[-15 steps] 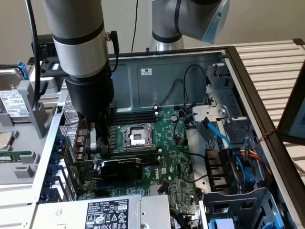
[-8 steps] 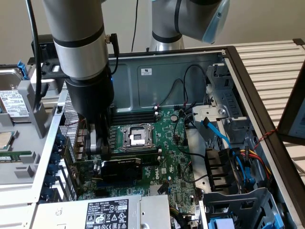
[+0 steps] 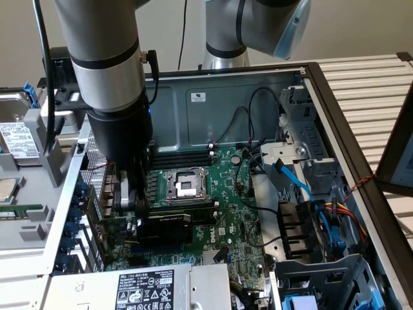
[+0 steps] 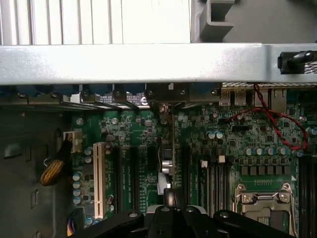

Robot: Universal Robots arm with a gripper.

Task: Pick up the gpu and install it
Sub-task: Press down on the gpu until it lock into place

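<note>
Silver-grey tubular arm (image 3: 106,58) with pale blue joint cap (image 3: 292,35), black wrist housing, black cable, and black pincer (image 3: 132,194) below it

A plain beige wall (image 3: 19,39) rises behind the claw; a pale slatted counter (image 3: 361,84) stretches off to the exterior view's right of it.

You see soft, even indoor light, the arm (image 3: 106,77) close and blurred, its shadow darkening the motherboard (image 3: 226,194) beneath, pale glare on the case rim (image 4: 148,62), the wrist view dimmer and slightly soft.
</note>
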